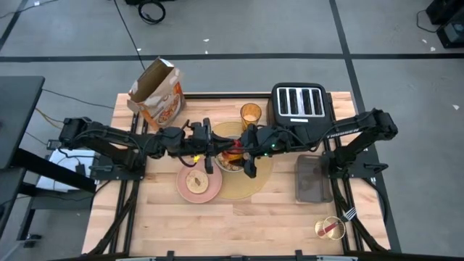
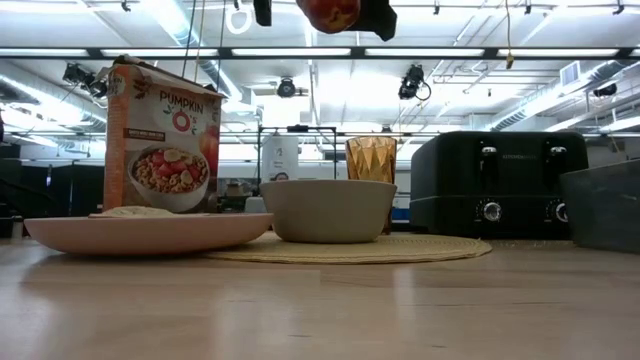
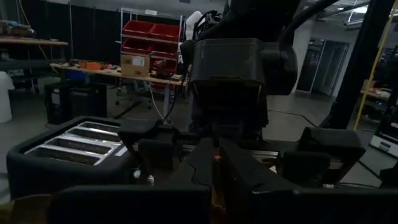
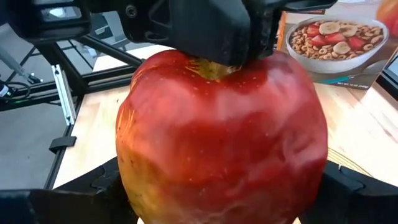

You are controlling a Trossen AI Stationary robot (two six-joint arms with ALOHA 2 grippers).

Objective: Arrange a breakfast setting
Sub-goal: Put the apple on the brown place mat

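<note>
Only legible txt: "PUMPKIN" on front of cereal box (image 2: 162,137); smaller print on it unreadable.

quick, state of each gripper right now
left gripper: closed
right gripper: closed, holding the red-yellow apple

Bright ceiling strip lights (image 2: 300,50) flood the low view, leaving a soft sheen on the table (image 2: 320,310). The left wrist view is dim and murky, its near dark parts blurred. The apple (image 4: 221,134) fills the right wrist view, glossy with highlights and slightly soft
</note>
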